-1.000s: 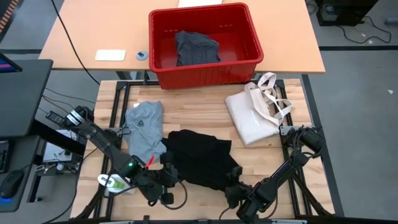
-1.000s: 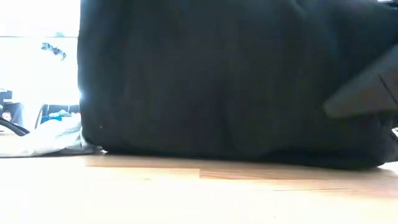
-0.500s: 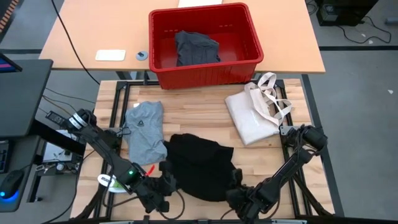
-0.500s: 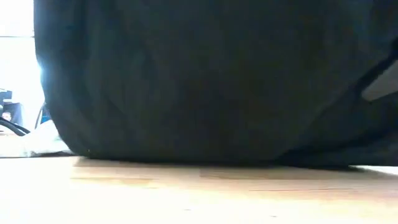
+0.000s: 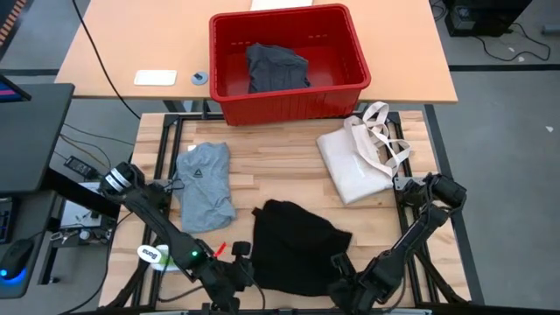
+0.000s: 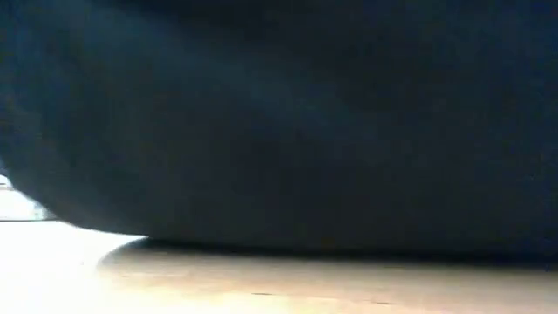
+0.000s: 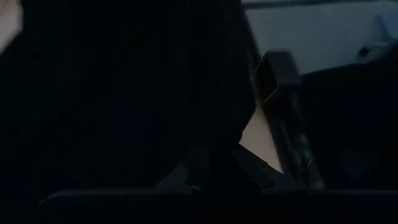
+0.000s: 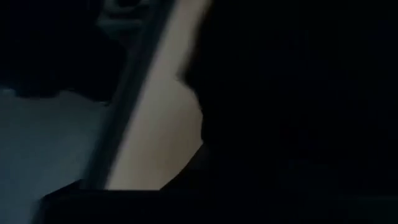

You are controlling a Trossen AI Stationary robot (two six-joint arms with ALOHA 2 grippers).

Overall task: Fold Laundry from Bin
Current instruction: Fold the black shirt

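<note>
At six o'clock on the table, both grippers sit at the near edge of the black garment (image 5: 297,254), the left gripper (image 5: 243,273) on its seven o'clock corner and the right gripper (image 5: 343,273) on its five o'clock corner. Each has its fingers drawn together, clamped on the black cloth, which fills much of both wrist views and blocks nearly the whole low view. From the grippers the garment runs up toward the table's centre in a fairly smooth, roughly square spread. At ten o'clock from it lies the grey T-shirt (image 5: 205,185), flat, its small chest mark up, just apart from the black cloth. At two o'clock rests the tote bag (image 5: 354,166), its loop handles toward the far right edge. At twelve o'clock, beyond the wooden table (image 5: 280,153), stands the red bin (image 5: 289,101) on a second desk, with a dark grey garment (image 5: 276,67) crumpled inside.
</note>
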